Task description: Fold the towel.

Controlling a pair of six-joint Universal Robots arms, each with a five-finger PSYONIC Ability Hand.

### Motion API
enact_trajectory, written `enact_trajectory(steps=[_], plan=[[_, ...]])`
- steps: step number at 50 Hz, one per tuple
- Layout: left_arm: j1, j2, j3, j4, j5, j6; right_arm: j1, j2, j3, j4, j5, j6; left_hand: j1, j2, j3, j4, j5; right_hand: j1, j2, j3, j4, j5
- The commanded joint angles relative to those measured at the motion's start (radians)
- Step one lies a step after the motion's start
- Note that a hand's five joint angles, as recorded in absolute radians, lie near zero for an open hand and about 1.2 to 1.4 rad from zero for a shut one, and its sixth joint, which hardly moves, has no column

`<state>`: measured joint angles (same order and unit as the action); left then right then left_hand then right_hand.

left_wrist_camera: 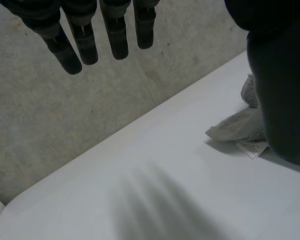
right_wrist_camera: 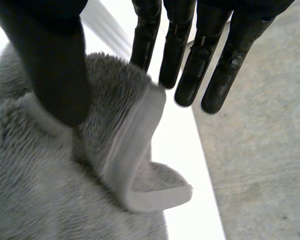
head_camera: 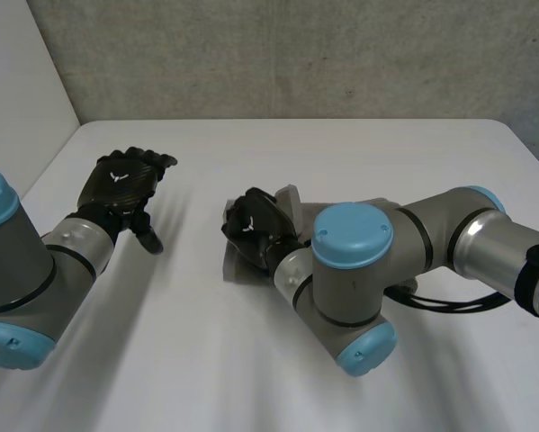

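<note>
Towel lies bunched on the table right under the right hand, a raised fold of its hem standing between the thumb and the fingers. The thumb rests on the cloth; the fingers are straight and apart, just past the fold, not clamped on it (one tip may brush the hem). The fold's long axis runs roughly along the fingers, so closing them toward the thumb should catch it. The left hand hovers over bare table with fingers straight and spread, holding nothing, the towel well apart from its fingertips. The right hand is plainly the nearer.
</note>
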<state>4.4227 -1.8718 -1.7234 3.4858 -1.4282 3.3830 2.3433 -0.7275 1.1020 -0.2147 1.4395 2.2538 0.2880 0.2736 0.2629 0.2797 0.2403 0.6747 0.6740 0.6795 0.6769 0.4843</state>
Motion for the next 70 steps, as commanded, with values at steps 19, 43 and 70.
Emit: enact_trajectory(steps=[19, 43, 70], plan=[[-0.012, -0.016, -0.016, 0.018, 0.002, 0.002, -0.343, -0.342, 0.455, 0.064, 0.004, 0.326, -0.083, -0.069, -0.058, -0.075, -0.210, -0.500, -0.499, -0.505, -0.502, -0.484], [-0.025, -0.023, -0.018, 0.018, 0.000, 0.002, -0.378, -0.296, 0.453, 0.023, 0.102, 0.110, -0.083, -0.069, -0.058, -0.075, -0.210, 0.722, 0.722, 0.717, 0.719, 0.737], [0.037, 0.105, 0.022, 0.015, -0.001, -0.169, 0.102, -0.033, 0.058, 0.025, -0.146, -0.273, -0.086, -0.072, -0.061, -0.078, -0.213, 0.722, 0.722, 0.717, 0.719, 0.737]])
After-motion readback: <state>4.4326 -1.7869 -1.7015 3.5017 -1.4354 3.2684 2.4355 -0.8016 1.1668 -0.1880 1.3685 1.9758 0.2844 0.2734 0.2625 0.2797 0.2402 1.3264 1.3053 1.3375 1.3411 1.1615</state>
